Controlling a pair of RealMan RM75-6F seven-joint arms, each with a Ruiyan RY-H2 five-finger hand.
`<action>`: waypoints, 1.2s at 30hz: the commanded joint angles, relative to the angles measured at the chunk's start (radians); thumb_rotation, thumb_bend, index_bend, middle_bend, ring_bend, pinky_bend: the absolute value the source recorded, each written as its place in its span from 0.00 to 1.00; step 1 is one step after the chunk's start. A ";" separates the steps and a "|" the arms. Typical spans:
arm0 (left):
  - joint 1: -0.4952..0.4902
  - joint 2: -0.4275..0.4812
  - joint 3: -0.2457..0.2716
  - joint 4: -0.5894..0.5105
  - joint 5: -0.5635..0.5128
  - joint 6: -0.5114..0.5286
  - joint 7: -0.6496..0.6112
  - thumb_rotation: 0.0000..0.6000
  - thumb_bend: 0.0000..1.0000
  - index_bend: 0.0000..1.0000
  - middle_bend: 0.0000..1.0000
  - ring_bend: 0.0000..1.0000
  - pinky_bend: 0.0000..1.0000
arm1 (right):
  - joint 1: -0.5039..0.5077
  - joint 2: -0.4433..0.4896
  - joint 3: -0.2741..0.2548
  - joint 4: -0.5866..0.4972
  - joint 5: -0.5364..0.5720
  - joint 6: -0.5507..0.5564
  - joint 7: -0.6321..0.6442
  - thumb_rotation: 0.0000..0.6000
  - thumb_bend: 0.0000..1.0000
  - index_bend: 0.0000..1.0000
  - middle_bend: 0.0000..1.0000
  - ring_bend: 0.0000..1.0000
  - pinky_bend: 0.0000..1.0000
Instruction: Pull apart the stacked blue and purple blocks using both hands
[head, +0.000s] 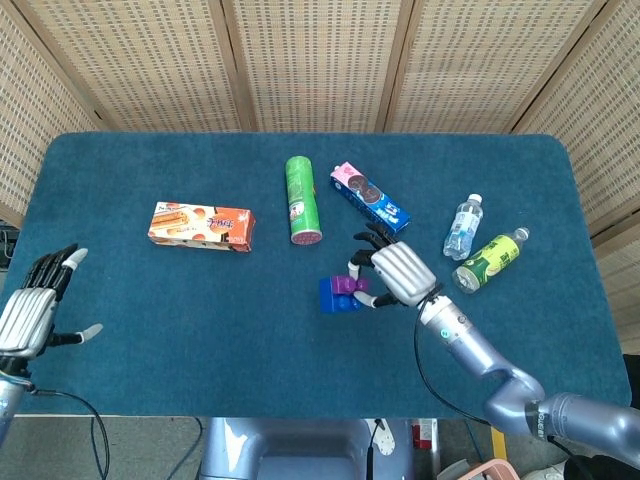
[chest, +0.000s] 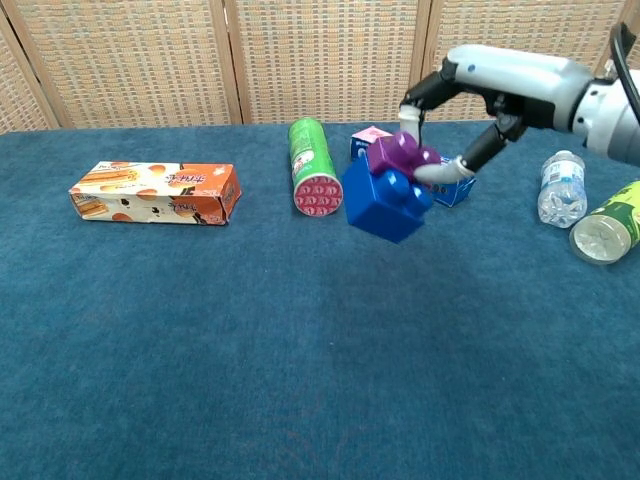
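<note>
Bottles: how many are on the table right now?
2, both near the table's right side. The clear water bottle lies farther back; the green-labelled bottle lies just in front of it, cap pointing toward the far right. None seem hidden.

A table (head: 120, 330) covered in dark teal felt-like cloth fills most of the scene, its corners rounded. Behind its far edge stand folding screens (head: 310, 60) of woven cane in pale wooden frames, angled inward at the left and right. Light is even and soft, with faint shadows. Below the near edge, a grey floor (head: 130, 450) with cables (head: 95, 440) shows.
</note>
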 joint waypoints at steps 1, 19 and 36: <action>-0.147 -0.038 -0.058 0.053 0.008 -0.171 -0.100 1.00 0.00 0.00 0.00 0.00 0.00 | 0.038 -0.065 0.088 0.012 0.120 -0.023 0.045 1.00 0.35 0.60 0.59 0.15 0.05; -0.480 -0.116 -0.196 -0.077 -0.331 -0.536 0.022 1.00 0.00 0.01 0.01 0.00 0.00 | 0.110 -0.223 0.182 0.062 0.358 -0.065 -0.014 1.00 0.35 0.61 0.60 0.15 0.05; -0.703 -0.183 -0.178 -0.109 -0.768 -0.579 0.289 1.00 0.00 0.17 0.16 0.00 0.00 | 0.107 -0.274 0.206 0.055 0.459 -0.064 -0.023 1.00 0.35 0.61 0.60 0.15 0.05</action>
